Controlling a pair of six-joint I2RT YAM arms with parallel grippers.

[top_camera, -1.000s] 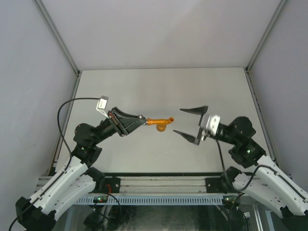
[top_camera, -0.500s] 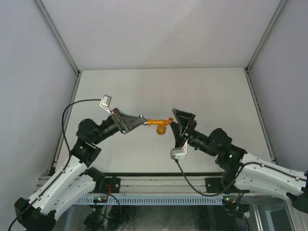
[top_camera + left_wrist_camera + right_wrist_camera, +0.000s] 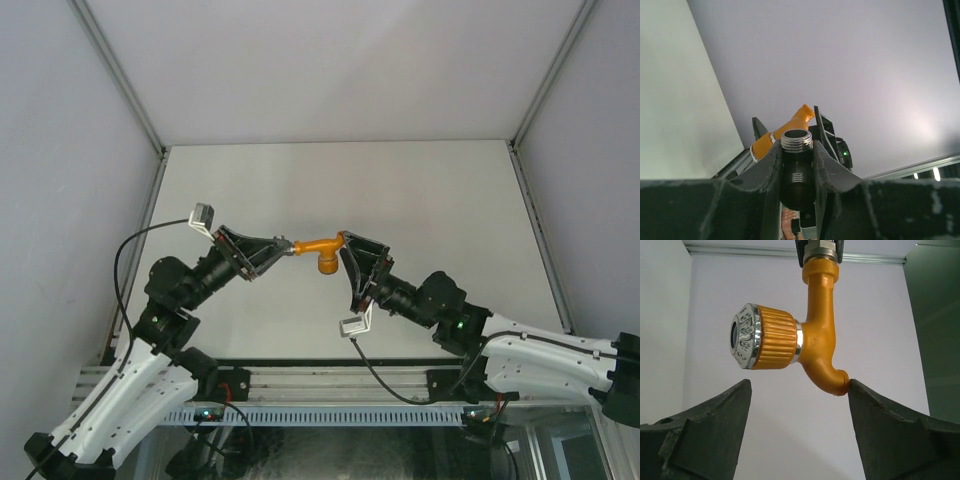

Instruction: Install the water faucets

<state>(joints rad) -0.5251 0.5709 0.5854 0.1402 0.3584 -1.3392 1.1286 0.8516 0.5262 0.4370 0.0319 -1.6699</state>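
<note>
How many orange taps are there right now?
1. The tap is in mid-air, joined to the fitting in the left claw, between the open right claw's fingers. None seems hidden.

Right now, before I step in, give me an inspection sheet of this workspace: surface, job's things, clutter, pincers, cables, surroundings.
Surface: pale grey table, no stains seen.
Job's things: orange faucet held off the table, its threaded end meeting a dark fitting.
Clutter: nothing seen.
Pincers: left pincer shut on the fitting; right pincer open, one finger on each side of the faucet's spout, no grip.
Cables: black cable loops beside the left arm; second cable trails from the right wrist.
Surroundings: grey walls, metal frame posts.
</note>
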